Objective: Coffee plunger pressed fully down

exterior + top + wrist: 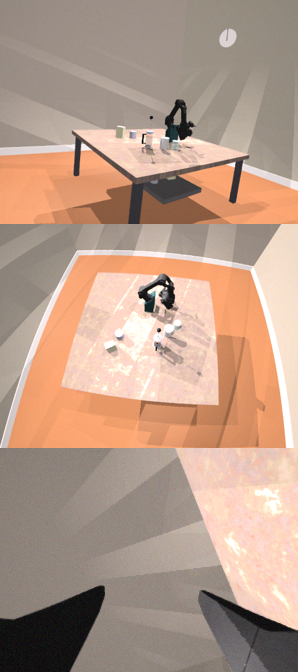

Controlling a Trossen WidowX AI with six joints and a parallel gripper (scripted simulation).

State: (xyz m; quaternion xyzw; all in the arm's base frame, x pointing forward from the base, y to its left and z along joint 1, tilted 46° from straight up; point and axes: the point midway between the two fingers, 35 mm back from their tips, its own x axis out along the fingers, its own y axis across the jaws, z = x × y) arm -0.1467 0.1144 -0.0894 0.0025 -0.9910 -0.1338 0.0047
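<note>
The coffee press [158, 340] [149, 139] stands upright near the middle of the table, a clear glass body with a black handle. Its plunger knob [158, 330] [151, 117] is a small black ball on a thin rod, raised high above the lid. My gripper [152, 593] [166, 299] [189, 128] is open and empty. It stays folded near the arm's base at the far side of the table, well away from the press. In the wrist view I see only the two dark fingers, the wall and a strip of table.
Two white cups [168, 330] [177, 324] stand just beyond the press, toward the arm. Another white cup [119, 334] and a pale green box [110, 346] stand to its left. A teal block [149, 302] is the arm's base.
</note>
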